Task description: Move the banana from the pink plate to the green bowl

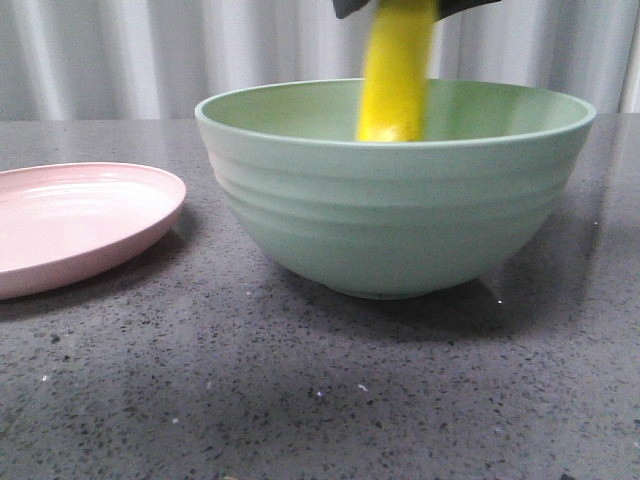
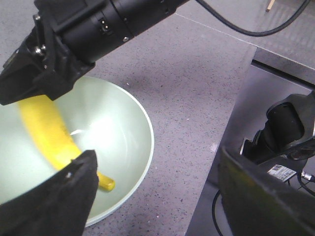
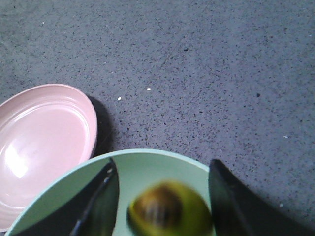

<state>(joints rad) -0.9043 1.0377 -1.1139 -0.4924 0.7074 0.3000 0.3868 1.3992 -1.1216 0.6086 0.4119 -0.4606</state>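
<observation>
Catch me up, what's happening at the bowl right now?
The right gripper has opened and the banana is dropping upright into the green bowl, with its lower end already below the rim, apparently clear of the bottom. The pink plate sits empty on the table beside the bowl, on the robot's left. The left gripper hangs open beside the bowl, holding nothing. The banana has just been let go.
</observation>
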